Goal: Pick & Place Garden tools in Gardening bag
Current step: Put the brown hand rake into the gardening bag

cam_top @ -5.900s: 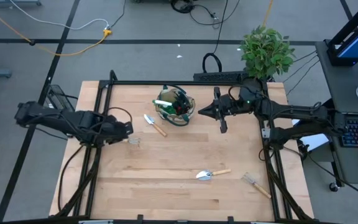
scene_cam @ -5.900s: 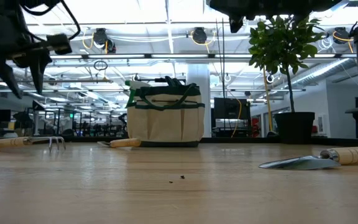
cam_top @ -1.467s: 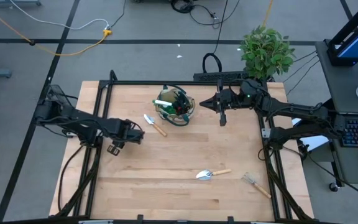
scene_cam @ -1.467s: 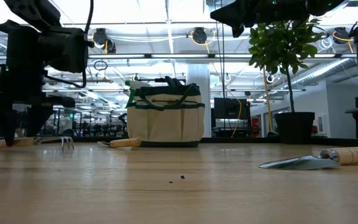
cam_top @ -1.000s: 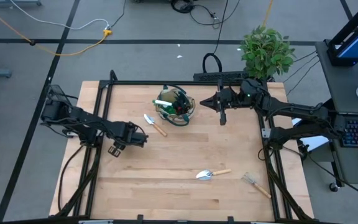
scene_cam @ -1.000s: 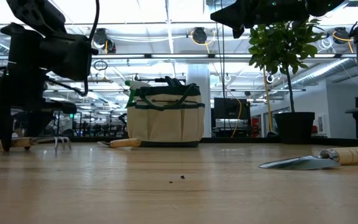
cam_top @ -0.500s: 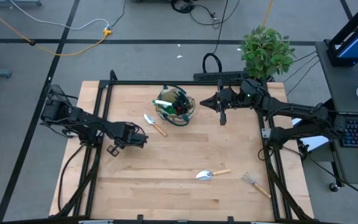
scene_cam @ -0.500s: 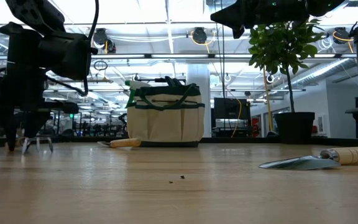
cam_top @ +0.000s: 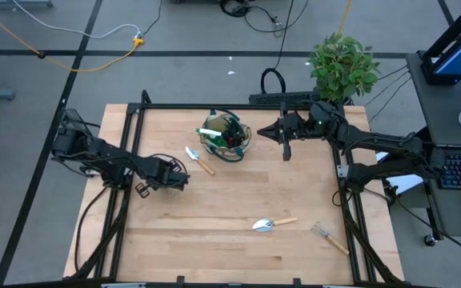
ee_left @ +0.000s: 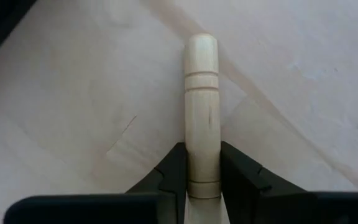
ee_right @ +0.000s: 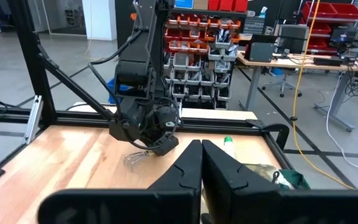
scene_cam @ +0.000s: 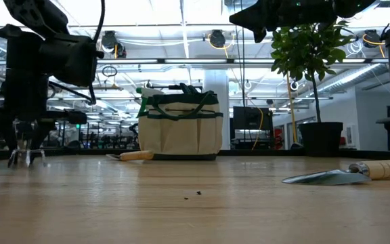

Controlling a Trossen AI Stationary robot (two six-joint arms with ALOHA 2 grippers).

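Left pincer [ee_left: 202, 171] is clamped on the wooden handle of the small hand rake [ee_left: 202, 112], fingers [ee_left: 173, 168] tight on both sides of the shaft, well away from the rounded butt end, which sticks out past the fingertips. In the low view the rake [scene_cam: 27, 157] hangs tines-down under the pincer, tips at or just off the tabletop [scene_cam: 195, 203]; I can't tell which.

Handling, as I judge it: light, rigid tool, smooth turned wood, so it may twist in the grip. The metal head is the heavy end; holding near the butt would let it swing. A grip closer to the head would be steadier.

Look: pale wood handle with two turned grooves near the butt, thin bent wire tines.

The beige bag [cam_top: 226, 138] with green trim sits ahead of the left pincer, well apart, already stuffed with tools. A trowel [cam_top: 198, 160] lies between that pincer and the bag.

Right pincer [ee_right: 201, 163] is closed on nothing, hovering just beside the bag. Another trowel [cam_top: 272, 224] and a second rake [cam_top: 329, 236] lie well apart from both pincers.
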